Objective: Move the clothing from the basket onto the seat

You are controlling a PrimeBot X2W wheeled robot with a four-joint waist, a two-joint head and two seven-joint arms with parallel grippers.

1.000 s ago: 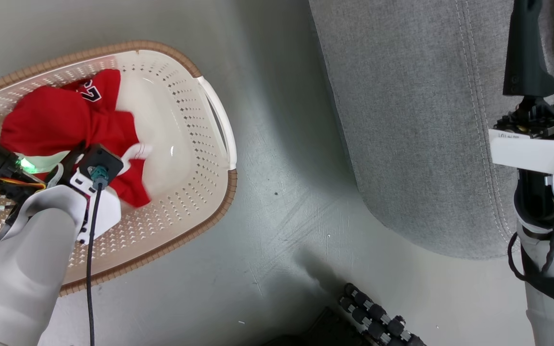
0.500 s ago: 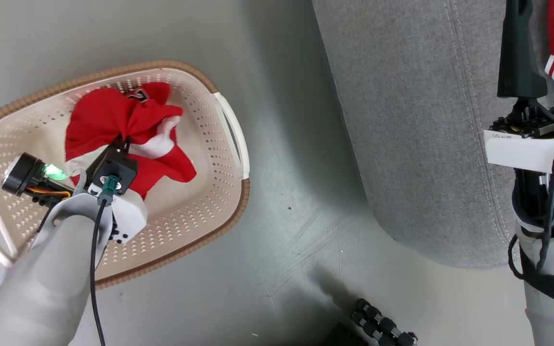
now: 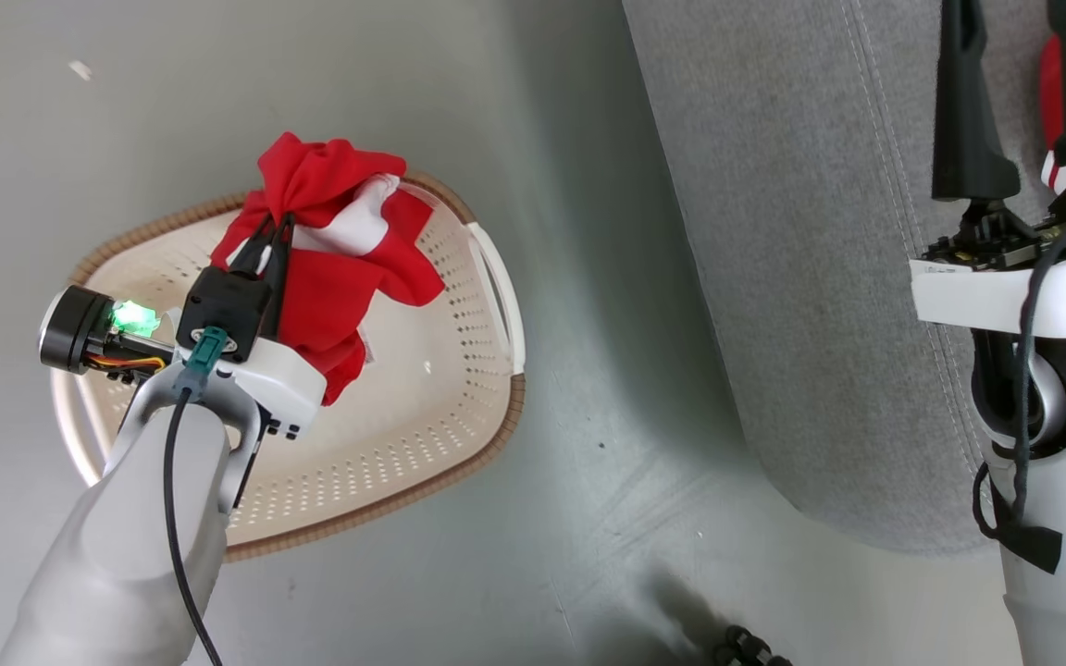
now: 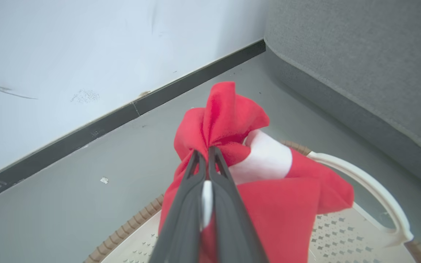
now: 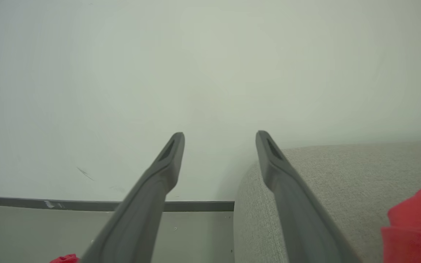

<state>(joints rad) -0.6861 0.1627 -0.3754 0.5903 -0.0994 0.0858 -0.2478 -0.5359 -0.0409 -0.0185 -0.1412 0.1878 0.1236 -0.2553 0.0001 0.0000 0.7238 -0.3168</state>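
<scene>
Pinch by left gripper [image 4: 205, 153], clamping bunched fold of clothing [image 4: 228, 117] at frame centre; soft, light, probably sagging.

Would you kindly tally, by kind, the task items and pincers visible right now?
Basket: 1
Seat: 1
Pincers: 2, left pincer and right pincer
Red clothing: 2 bundles, one held by left pincer, one on seat
Total: 6
</scene>
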